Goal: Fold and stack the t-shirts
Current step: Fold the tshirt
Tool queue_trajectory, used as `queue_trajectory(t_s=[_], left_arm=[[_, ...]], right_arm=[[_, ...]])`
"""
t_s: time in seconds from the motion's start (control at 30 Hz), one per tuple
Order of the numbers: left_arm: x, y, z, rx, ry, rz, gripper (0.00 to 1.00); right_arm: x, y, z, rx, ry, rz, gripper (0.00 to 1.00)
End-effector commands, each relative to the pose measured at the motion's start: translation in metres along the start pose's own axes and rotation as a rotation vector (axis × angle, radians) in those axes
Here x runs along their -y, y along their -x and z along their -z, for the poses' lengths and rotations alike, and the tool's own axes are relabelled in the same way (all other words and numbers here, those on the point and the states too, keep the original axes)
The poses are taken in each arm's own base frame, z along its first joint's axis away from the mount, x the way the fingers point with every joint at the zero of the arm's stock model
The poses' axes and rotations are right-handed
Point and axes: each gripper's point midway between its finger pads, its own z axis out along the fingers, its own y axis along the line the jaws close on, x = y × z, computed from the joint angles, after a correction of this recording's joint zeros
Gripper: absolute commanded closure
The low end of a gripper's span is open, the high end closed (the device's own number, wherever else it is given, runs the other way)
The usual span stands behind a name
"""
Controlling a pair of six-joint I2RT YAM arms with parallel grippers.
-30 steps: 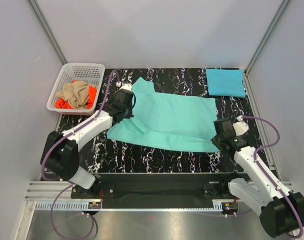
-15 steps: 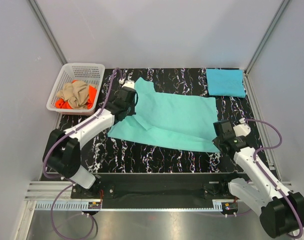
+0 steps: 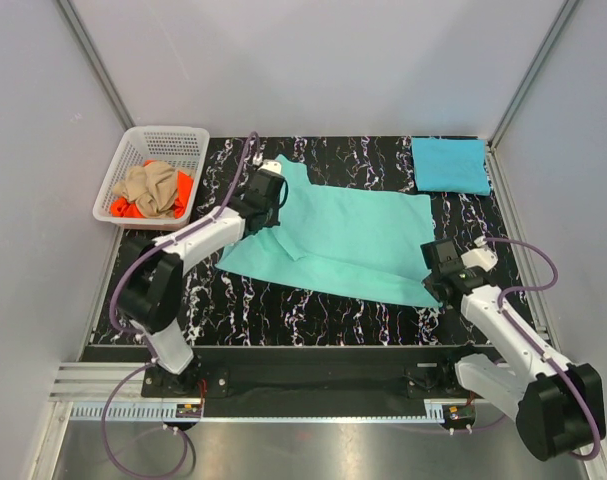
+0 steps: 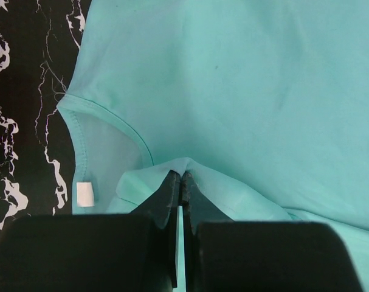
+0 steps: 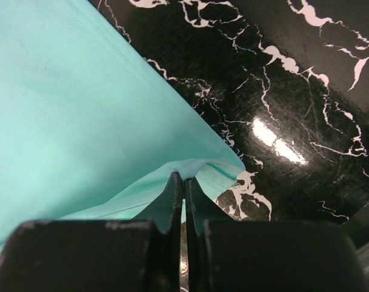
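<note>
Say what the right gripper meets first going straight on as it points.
The mint-teal t-shirt, whose corner the right gripper pinches; beyond that cloth, likely the black table, depth unclear.

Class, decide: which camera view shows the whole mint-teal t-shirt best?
Top external: the mint-teal t-shirt lies spread out, nearly whole. Left wrist shows only cloth by its neckline pinched in the left gripper; right wrist, only a corner pinched in the right gripper.

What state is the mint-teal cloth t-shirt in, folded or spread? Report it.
Mostly spread: the mint-teal cloth t-shirt lies open across the black marbled table, with its near side doubled over from the left gripper to the right.
</note>
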Motion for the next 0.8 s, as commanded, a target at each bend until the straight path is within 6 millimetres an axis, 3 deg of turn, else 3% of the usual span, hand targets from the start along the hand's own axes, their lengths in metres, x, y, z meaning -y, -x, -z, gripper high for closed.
queue_trajectory(t_s=[0.0, 0.13, 0.2, 0.23, 0.27, 0.3, 0.33, 0.37, 0.5, 0.57, 0.7, 0.73, 0.77], left_arm=[[-0.002, 0.023, -0.006, 0.042, 0.044, 0.001, 1.0], [-0.005, 0.018, -0.014, 0.001, 0.087, 0.006, 1.0], [-0.007, 0.018, -0.015, -0.009, 0.11, 0.016, 0.95], [-0.007, 0.021, -0.015, -0.003, 0.114, 0.032, 0.86], [-0.01, 0.022, -0.015, -0.002, 0.131, 0.038, 0.63], [-0.011, 0.023, -0.014, -0.003, 0.142, 0.046, 0.51], [-0.01, 0.032, -0.012, 0.009, 0.146, 0.066, 0.43], [-0.015, 0.029, -0.009, -0.01, 0.174, 0.063, 0.35], [-0.02, 0.041, 0.016, 0.031, 0.18, 0.126, 0.34], [-0.019, 0.036, 0.03, 0.059, 0.134, 0.162, 0.34], [-0.039, -0.001, 0.037, 0.024, 0.174, 0.161, 0.34], [-0.049, -0.023, 0.034, -0.013, 0.208, 0.179, 0.34], [-0.054, -0.027, 0.036, -0.012, 0.205, 0.205, 0.34]], right_arm=[[0.003, 0.017, -0.007, 0.098, -0.051, -0.028, 1.0], [0.001, 0.021, -0.008, 0.11, -0.075, -0.046, 0.93], [-0.005, 0.026, -0.009, 0.124, -0.068, -0.025, 0.94], [-0.014, 0.033, -0.007, 0.135, -0.048, -0.021, 0.92], [-0.026, 0.035, -0.009, 0.14, -0.009, 0.022, 0.88], [-0.029, 0.033, -0.01, 0.12, -0.002, 0.052, 0.82], [-0.035, 0.04, -0.005, 0.125, -0.005, 0.049, 0.78], [-0.025, 0.034, -0.007, 0.096, -0.073, 0.071, 0.72], [-0.03, 0.037, 0.0, 0.071, -0.075, 0.095, 0.69], [-0.032, 0.036, 0.003, 0.063, -0.047, 0.094, 0.68], [-0.039, 0.033, 0.009, 0.036, 0.008, 0.094, 0.67], [-0.04, 0.032, 0.011, 0.03, 0.019, 0.101, 0.66], [-0.046, 0.035, 0.011, 0.033, 0.046, 0.119, 0.66]])
